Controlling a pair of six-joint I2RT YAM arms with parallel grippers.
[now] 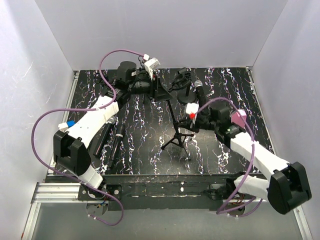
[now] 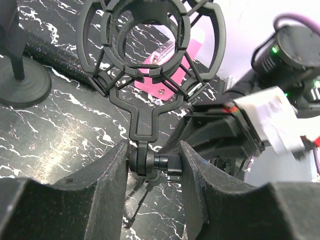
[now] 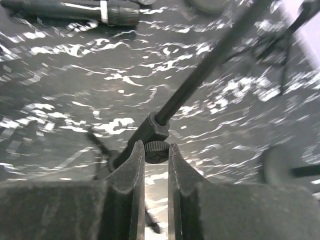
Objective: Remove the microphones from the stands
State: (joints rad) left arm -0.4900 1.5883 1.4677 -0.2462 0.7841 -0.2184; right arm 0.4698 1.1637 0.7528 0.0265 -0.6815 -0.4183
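- Since the shock mount (image 2: 150, 40) is still on the stand, removal isn't done (a microphone (image 1: 119, 140) lies on the table (image 1: 145, 156), left of the stand (image 1: 175, 122)).
- The left gripper (image 2: 152, 156) clamps the mount's pivot (image 2: 142, 162), and the right gripper (image 3: 156, 161) pinches the stand's knob (image 3: 156, 149).
- Remaining, I judge: take the mount off the stand.

You have black tripod microphone stand (image 1: 173, 120) centred on black marbled table (image 1: 252, 107), two black handheld microphones (image 1: 118, 142) lying side by side left of it, round-based black desk stand (image 1: 188, 95) behind.

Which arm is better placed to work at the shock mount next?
Left. The left gripper grips the shock mount at its pivot. The right gripper is lower down, shut on the clamp knob of the stand pole.
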